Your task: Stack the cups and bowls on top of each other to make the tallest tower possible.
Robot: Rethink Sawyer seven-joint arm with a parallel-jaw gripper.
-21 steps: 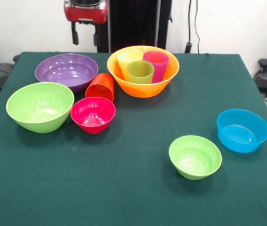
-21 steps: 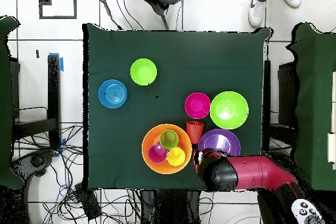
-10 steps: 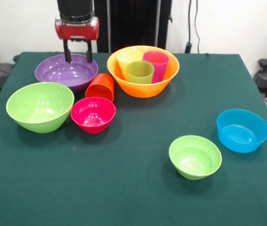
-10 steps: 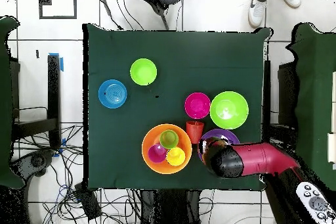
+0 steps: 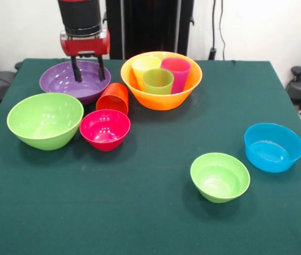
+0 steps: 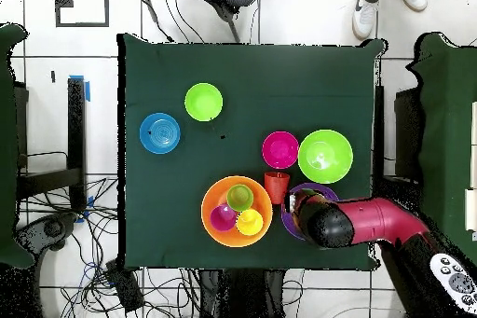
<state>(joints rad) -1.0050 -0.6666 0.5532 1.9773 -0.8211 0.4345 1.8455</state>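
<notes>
Far left: large green bowl (image 5: 45, 120), pink bowl (image 5: 105, 129) at its 3 o'clock, touching. Above, purple bowl (image 5: 75, 80) with gripper (image 5: 88, 69) inside, fingers spread, empty. Tipped orange cup (image 5: 113, 98) at the gripper's 4 o'clock, mouth toward 5. Orange bowl (image 5: 161, 81) with three cups (image 5: 160, 74) at 3. Open cloth rightward.
</notes>
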